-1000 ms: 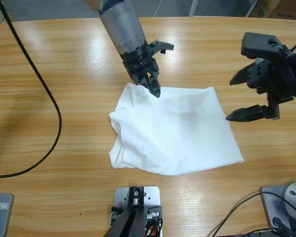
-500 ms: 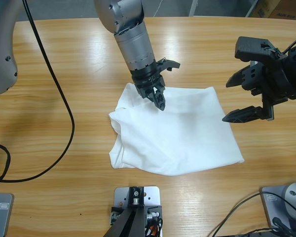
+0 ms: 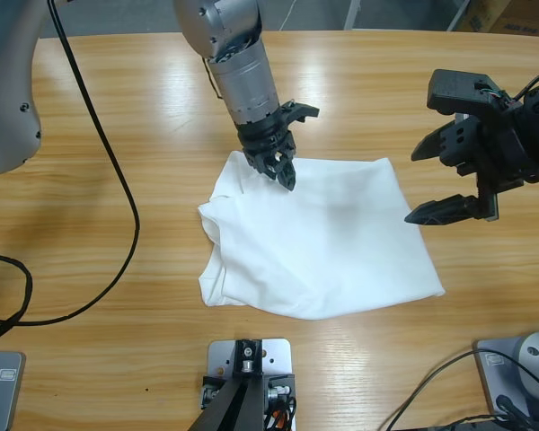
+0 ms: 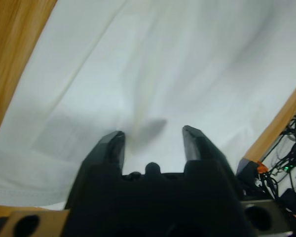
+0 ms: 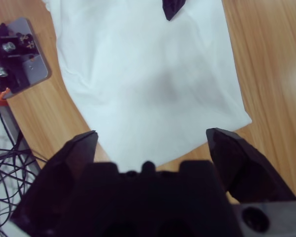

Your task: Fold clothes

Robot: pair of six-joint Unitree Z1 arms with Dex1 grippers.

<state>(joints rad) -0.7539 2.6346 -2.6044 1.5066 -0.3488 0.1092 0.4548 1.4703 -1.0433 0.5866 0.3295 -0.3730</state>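
Left gripper [image 3: 281, 172] fingers on T-shirt [image 3: 323, 242] top edge; right gripper [image 3: 449, 177] just beside.

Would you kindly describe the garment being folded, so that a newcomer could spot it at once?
Start at the long wooden table; near its middle lies a plain white, soft cotton T-shirt, already folded into a rough rectangle. The left end effector sits at its far edge, and it is the only cloth, and the only white thing, on the wood.

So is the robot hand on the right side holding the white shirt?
No, the right gripper hangs open beside the T-shirt, with nothing between its fingers.
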